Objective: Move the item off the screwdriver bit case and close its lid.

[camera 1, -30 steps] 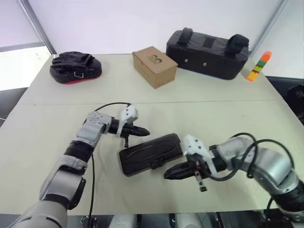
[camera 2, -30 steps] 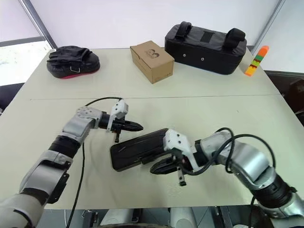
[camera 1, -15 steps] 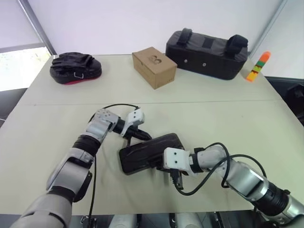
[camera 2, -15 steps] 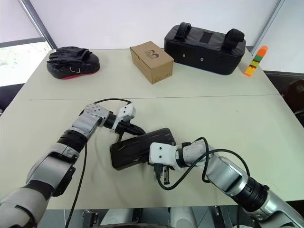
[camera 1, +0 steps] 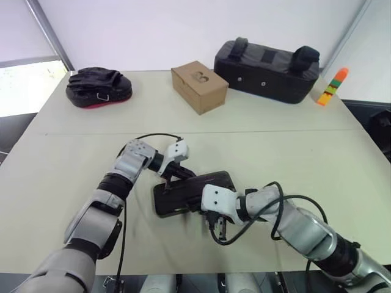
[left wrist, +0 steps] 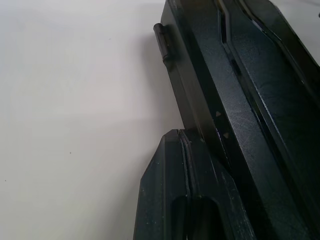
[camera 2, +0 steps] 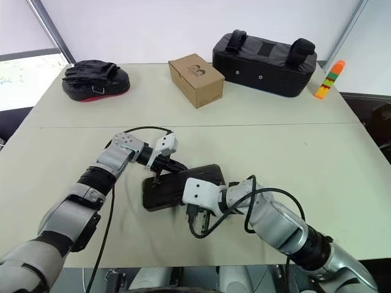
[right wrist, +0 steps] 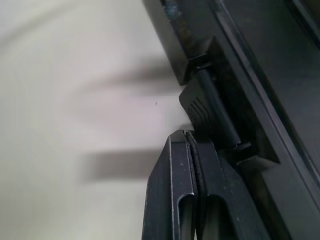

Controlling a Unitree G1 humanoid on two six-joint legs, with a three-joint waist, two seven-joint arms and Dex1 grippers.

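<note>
The screwdriver bit case (camera 1: 183, 194) lies flat on the beige table, dark grey, with its lid (camera 2: 164, 188) down flat on it. Nothing rests on top of it, and I cannot tell which thing on the table is the item. My left gripper (camera 1: 185, 175) is shut, its tip (left wrist: 177, 134) against the case's far long edge near a hinge knob (left wrist: 161, 40). My right gripper (camera 1: 201, 209) is shut too. Its tip (right wrist: 186, 135) sits at the near long edge, just beside the small black latch tab (right wrist: 197, 112) that juts out.
At the back of the table stand a brown cardboard box (camera 1: 199, 85) and a big black bag (camera 1: 267, 69). A black padded mitt (camera 1: 99, 86) lies at the far left, and a coloured block stack (camera 1: 333, 85) at the far right. The table's front edge is just behind my right arm.
My right gripper swung in from the right and turned, coming up against the case's near edge at the latch. My left gripper tilted down onto the far edge.
</note>
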